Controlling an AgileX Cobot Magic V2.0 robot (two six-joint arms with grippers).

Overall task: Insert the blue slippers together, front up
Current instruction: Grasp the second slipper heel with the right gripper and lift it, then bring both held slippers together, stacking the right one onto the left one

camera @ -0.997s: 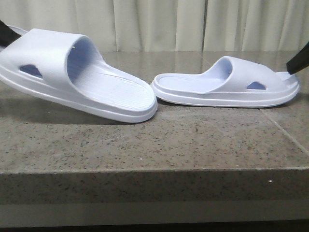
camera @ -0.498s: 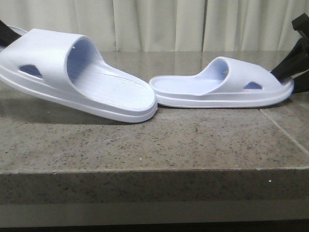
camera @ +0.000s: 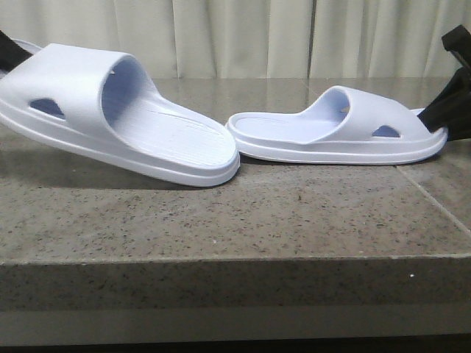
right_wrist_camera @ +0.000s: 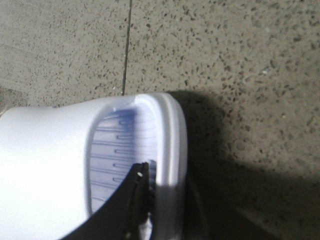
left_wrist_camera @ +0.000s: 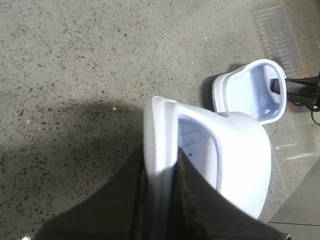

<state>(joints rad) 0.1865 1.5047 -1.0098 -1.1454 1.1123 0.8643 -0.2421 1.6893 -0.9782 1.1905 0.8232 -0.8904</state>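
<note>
Two pale lavender-blue slippers lie heel to heel on the granite table. The left slipper (camera: 73, 81) is tilted, its toe end raised at the far left and its heel resting on the table. My left gripper (camera: 7, 45) is shut on that toe rim; the left wrist view shows the rim (left_wrist_camera: 161, 150) pinched in the left gripper (left_wrist_camera: 162, 200). The right slipper (camera: 353, 110) lies almost flat. My right gripper (camera: 440, 114) is closing on its toe rim (right_wrist_camera: 170, 140), one finger (right_wrist_camera: 132, 200) inside on the ribbed footbed.
The granite table (camera: 221, 213) has a front edge (camera: 221, 257) close to the camera and a tile seam (camera: 434, 198) at the right. Pale curtains (camera: 243, 37) hang behind. The right slipper also shows in the left wrist view (left_wrist_camera: 250, 92).
My right gripper has moved in onto the right slipper's toe, and the slipper has slid slightly left towards the left slipper's heel. The left slipper and left gripper have not moved.
</note>
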